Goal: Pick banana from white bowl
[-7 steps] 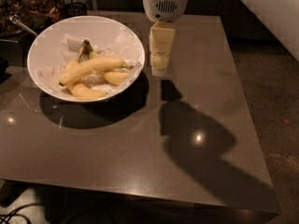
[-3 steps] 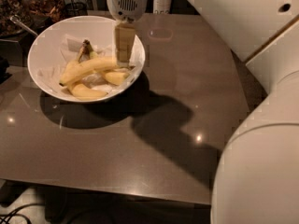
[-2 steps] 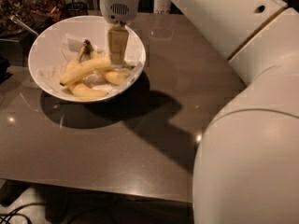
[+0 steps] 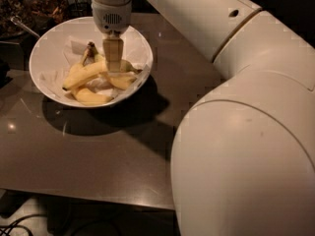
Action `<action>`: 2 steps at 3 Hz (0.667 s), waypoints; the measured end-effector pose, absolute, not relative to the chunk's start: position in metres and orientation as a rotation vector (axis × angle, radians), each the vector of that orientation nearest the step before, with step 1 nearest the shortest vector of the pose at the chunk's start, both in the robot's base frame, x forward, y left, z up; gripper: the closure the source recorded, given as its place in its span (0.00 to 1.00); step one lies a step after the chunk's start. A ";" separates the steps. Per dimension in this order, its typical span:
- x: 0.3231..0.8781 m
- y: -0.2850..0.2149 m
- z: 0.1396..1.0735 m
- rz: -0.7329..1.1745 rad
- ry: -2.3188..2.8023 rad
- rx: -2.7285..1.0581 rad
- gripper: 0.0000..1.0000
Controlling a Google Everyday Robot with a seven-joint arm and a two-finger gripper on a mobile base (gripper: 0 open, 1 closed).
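While gripper (image 4: 113,67) hangs above, banana (image 4: 84,73) slants — lower-left to upper-right

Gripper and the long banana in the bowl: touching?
Cannot tell. In the camera view the gripper hangs over the white bowl, its tip overlapping the banana from this angle; neither contact nor gap shows plainly.

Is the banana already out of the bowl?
No, the banana lies on the paper inside the bowl, and the tool is low over the banana's middle.
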State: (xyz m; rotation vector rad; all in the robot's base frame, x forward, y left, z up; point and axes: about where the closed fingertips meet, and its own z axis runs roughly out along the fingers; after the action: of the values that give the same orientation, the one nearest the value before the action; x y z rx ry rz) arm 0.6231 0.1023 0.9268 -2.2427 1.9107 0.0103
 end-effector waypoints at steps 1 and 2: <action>0.626 0.112 0.917 -0.017 1.905 -2.278 0.40; 0.628 0.121 0.908 -0.048 1.897 -2.315 0.44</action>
State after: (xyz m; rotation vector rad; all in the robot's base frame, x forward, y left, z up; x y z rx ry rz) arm 0.6277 0.1213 0.9078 -2.3151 1.8969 -0.0480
